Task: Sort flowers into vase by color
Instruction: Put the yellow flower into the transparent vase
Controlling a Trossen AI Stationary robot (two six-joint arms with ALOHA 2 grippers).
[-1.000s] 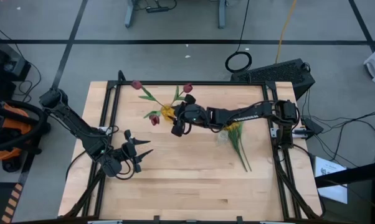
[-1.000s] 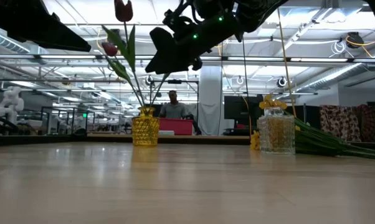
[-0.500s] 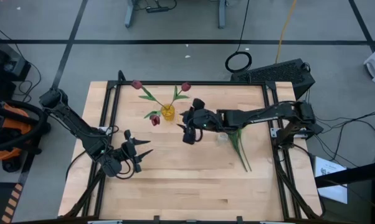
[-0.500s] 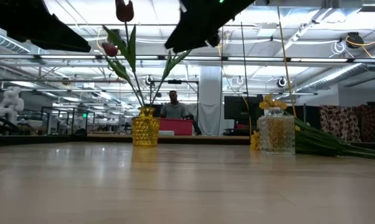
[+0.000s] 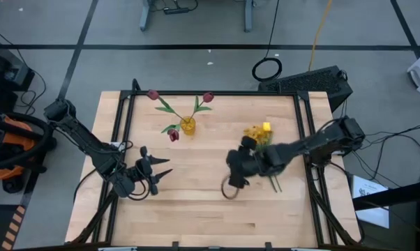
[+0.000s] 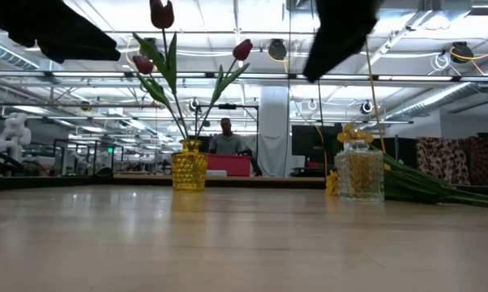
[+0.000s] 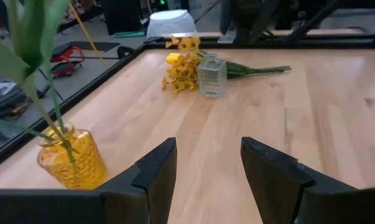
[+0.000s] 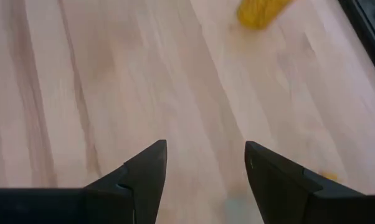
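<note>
Three dark-red tulips (image 5: 208, 97) stand with their stems in a yellow vase (image 5: 188, 126) near the table's far edge, also seen in the low view as tulips (image 6: 161, 14) in the vase (image 6: 189, 170). A yellow tulip and yellow blossom sprays (image 7: 181, 62) lie on the table beside a clear glass vase (image 7: 212, 76); their stems (image 5: 273, 178) run toward the near right. My right gripper (image 5: 229, 188) hovers open over the table's middle, holding nothing. My left gripper (image 5: 158, 174) waits open at the near left.
A black frame (image 5: 126, 111) runs around the wooden table top. Bare wood lies along the near edge (image 5: 210, 223). A person (image 6: 224, 138) shows in the room beyond the far edge in the low view.
My right gripper has drawn away from the yellow vase, moving toward the table's near edge and somewhat to the right, over the middle of the table. The three red tulips have stayed in the yellow vase, and the third one now shows uncovered in the low view.
</note>
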